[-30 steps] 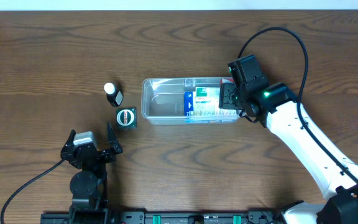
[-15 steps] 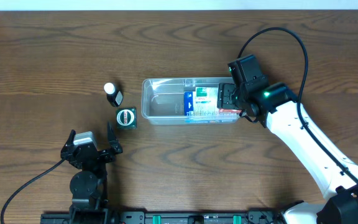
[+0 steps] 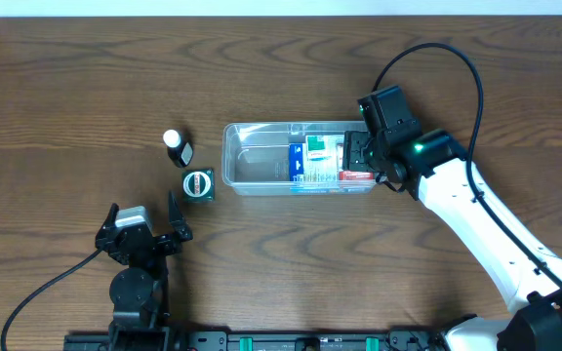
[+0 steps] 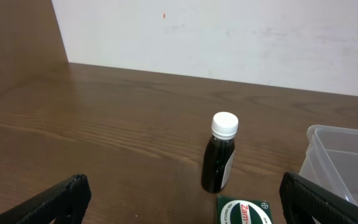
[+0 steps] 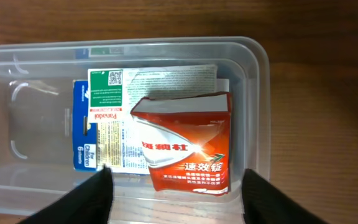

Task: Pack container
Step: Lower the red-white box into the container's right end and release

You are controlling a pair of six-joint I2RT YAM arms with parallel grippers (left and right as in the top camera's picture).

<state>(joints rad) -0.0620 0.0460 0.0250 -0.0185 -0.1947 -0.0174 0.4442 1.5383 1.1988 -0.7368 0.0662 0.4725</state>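
Observation:
The clear plastic container (image 3: 261, 180) lies mid-table. Inside its right end lie a red box (image 5: 185, 149) and, under it, a blue-and-white Panadol box (image 5: 104, 124); both also show from overhead, the red box (image 3: 357, 176) and the Panadol box (image 3: 310, 161). My right gripper (image 5: 176, 199) hovers open over the container's right end, above the red box, holding nothing. My left gripper (image 4: 179, 202) is open and empty near the table's front left. A dark bottle with a white cap (image 4: 220, 155) and a green Zam-Buk tin (image 4: 246, 211) stand left of the container.
The bottle (image 3: 176, 146) and the green tin (image 3: 198, 183) sit on the wood table between my left gripper (image 3: 144, 226) and the container's left end. A white wall rises behind the table's far edge (image 4: 229, 37).
The red box has shifted under my right gripper and now lies in the container's right end. My left arm has not moved.

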